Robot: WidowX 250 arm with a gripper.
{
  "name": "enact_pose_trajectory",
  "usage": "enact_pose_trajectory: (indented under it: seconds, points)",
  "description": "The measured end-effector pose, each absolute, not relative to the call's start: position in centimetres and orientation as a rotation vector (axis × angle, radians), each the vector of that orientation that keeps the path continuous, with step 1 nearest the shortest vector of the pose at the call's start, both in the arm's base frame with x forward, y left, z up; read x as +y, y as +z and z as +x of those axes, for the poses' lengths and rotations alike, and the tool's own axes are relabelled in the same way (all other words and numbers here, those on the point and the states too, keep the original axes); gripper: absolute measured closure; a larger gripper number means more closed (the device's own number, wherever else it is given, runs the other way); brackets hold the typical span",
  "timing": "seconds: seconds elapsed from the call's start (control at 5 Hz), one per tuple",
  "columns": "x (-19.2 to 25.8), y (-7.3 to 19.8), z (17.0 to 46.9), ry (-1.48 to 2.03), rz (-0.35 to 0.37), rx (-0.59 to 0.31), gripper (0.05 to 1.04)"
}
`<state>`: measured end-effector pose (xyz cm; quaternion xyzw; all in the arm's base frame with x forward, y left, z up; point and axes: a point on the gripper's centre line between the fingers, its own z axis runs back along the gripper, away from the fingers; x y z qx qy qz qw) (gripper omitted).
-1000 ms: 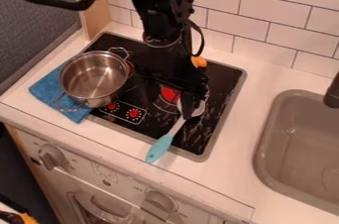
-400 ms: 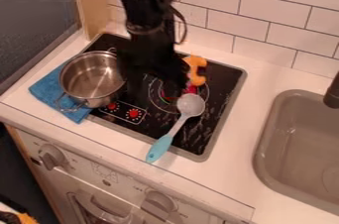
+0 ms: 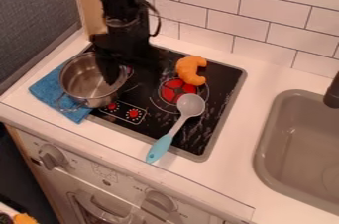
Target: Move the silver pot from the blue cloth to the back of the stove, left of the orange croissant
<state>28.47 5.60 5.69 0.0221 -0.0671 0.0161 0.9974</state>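
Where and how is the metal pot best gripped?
Probably the near rim of the pot, from straight above, one finger of the claw inside and one outside: the pot stands upright and open, its wall looking thin enough to straddle.

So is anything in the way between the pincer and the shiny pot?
Nothing I can see: the pincer hangs right over the pot. The spoon and the orange toy lie off to one side.

An orange croissant (image 3: 191, 70) lies near the cooktop's (image 3: 226, 80) back edge; a blue cloth (image 3: 43, 90) lies at its left edge. A grey sink (image 3: 301, 139) is set into the counter (image 3: 255, 96) at right.
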Motion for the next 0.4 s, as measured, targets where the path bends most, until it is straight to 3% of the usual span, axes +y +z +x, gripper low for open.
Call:
enact_pose_trajectory:
  seconds: [0.2,0.4]
  points:
    - [6.4,3.99,29.5,0.038,0.061,-0.088,0.083]
    - [7.15,3.02,29.97,0.041,0.078,-0.066,0.146]
